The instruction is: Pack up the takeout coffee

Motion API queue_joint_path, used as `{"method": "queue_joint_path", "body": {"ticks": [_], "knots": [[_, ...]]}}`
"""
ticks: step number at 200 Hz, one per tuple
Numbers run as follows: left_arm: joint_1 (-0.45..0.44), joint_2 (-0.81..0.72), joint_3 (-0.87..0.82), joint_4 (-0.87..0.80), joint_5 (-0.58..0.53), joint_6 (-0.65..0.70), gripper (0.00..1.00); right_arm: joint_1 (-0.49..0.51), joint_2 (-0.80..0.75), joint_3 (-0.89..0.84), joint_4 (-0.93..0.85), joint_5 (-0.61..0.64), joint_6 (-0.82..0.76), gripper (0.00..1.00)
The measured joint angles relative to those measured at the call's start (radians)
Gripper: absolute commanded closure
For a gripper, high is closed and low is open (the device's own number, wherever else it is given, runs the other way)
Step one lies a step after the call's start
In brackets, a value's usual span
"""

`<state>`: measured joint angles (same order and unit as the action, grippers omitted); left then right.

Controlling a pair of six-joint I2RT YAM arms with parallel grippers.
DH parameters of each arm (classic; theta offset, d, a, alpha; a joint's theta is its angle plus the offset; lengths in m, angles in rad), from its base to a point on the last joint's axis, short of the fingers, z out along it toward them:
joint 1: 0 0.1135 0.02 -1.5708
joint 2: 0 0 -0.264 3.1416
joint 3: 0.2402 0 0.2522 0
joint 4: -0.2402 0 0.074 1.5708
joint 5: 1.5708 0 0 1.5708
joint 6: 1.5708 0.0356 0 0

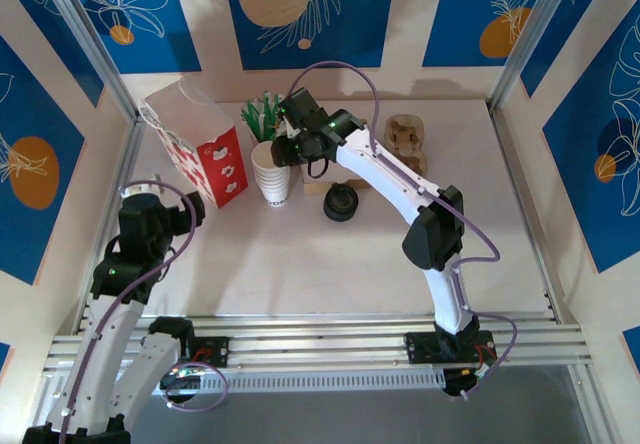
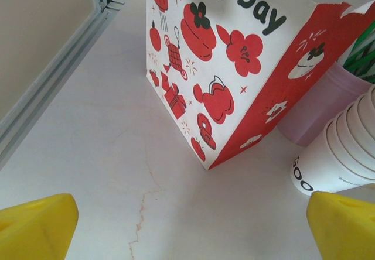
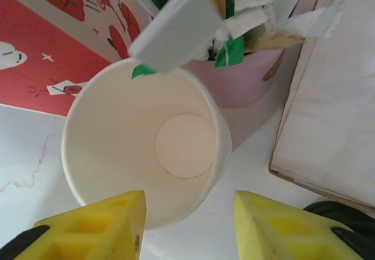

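Above the stack of lidless cups (image 1: 270, 176), the right gripper (image 3: 187, 204) is being positioned half-closed about the top rim, and a grip cannot be confirmed. A pink cup of stirrers and straws is being seen just beside that stack. A cup pickup is probably being attempted, so firm closing and a straight lift are being called for.

White paper cup (image 3: 117, 154), lidless, empty, upright, topmost of a nested stack of cups (image 1: 271, 184) just beside the red-and-white bag (image 1: 205, 154), short pile of round black lids (image 1: 341, 204) near the stack, not touching it
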<state>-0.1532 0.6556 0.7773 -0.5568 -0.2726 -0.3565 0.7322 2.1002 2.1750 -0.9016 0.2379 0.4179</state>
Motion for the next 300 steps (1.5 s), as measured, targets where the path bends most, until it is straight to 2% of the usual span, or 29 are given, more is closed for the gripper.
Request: {"method": "queue_joint_path", "body": {"ticks": [93,136,178,238,300], "knots": [[0.000,0.000,-0.003,0.000,0.007,0.018,0.00,-0.013,0.143,0.185,-0.088,-0.006,0.002,0.64],[-0.001,0.000,-0.004,0.001,0.011,0.019,0.00,-0.013,0.166,0.222,-0.113,-0.006,-0.003,0.75],[-0.001,0.000,-0.004,0.002,0.014,0.023,0.00,-0.013,0.177,0.240,-0.118,-0.007,-0.009,0.82],[-0.001,0.000,-0.006,0.002,0.023,0.025,0.00,-0.013,0.195,0.282,-0.147,-0.014,-0.009,1.00],[-0.001,0.017,-0.007,0.002,0.055,0.026,0.00,-0.013,0.195,0.340,-0.190,-0.034,-0.007,1.00]]}}
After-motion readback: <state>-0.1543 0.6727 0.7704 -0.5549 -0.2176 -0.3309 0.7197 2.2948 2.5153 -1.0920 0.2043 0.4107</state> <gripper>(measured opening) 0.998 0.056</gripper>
